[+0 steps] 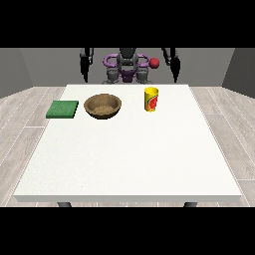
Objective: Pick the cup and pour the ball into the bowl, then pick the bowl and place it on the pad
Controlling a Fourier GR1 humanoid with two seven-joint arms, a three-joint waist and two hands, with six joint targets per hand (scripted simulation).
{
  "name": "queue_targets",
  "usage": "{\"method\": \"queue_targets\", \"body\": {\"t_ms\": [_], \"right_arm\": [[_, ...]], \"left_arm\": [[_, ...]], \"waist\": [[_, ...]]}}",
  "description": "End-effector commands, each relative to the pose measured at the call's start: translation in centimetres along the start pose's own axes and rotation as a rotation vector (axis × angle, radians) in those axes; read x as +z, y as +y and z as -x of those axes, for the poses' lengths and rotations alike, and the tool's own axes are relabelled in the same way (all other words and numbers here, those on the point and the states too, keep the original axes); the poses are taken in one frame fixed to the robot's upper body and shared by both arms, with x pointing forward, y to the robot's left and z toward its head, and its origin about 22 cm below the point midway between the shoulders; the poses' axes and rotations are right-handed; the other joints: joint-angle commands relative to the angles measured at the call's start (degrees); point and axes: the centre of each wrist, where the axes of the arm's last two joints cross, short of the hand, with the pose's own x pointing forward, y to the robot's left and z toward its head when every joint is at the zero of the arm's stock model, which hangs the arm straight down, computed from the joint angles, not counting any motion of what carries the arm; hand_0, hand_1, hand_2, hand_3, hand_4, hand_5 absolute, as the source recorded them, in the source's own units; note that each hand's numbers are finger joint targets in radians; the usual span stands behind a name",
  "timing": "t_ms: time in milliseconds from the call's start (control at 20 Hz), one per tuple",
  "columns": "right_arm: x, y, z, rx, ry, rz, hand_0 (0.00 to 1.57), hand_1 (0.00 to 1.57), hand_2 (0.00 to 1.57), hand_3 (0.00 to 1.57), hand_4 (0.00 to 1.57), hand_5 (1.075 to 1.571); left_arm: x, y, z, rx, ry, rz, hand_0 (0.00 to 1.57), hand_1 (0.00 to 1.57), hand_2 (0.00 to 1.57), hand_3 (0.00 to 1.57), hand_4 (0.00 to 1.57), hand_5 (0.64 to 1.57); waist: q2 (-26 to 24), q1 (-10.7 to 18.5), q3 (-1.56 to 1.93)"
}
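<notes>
One yellow cup (151,99) with red marking, upright on the white table (129,159), far half, right of centre in the view. Rim open to the camera; inside not visible from this angle, so contents cannot be told. One red ball (155,63) seen above and behind the cup, level with the robot's torso (127,67), apart from the cup and apart from both hands.

Left of the cup, well apart: one brown bowl (103,106), upright, wide and shallow, inner floor lighter brown and speckled, nothing else seen inside. Further left, near the table's left edge: one green pad (63,109), flat, square, just beside the bowl but not touching. Cup, bowl and pad in a rough row across the far part of the table.

Hand at the view's right (175,74): hanging down at the robot's side behind the far table edge, arm near vertical, touching nothing. Fingers too small to read; cannot tell whether apart or together.

Hand at the view's left (85,74): same pose, hanging low beside the body behind the table edge, holding nothing. Finger state likewise cannot be told.

Count: cup 1, ball 1, bowl 1, pad 1, hands 2.
</notes>
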Motion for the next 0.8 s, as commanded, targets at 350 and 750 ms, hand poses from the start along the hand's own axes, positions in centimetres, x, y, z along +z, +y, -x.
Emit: {"method": "queue_targets", "body": {"t_ms": [350, 750], "right_arm": [[1.1, -7.0, -3.8, -0.036, -0.050, -0.015, 0.00, 0.00, 0.00, 0.00, 0.00, 1.569], [0.8, -10.0, -6.7, -0.066, -0.175, 0.007, 0.00, 0.00, 0.00, 0.00, 0.00, 1.569]], "left_arm": [[-1.6, 0.6, -5.2, 0.193, -0.038, -0.031, 0.00, 0.00, 0.00, 0.00, 0.00, 1.558], [-2.5, 4.4, -6.4, 0.177, -0.190, -0.057, 0.00, 0.00, 0.00, 0.00, 0.00, 1.547]], "waist": [[-14.63, -4.49, 2.37], [-4.87, -3.01, 2.32]]}}
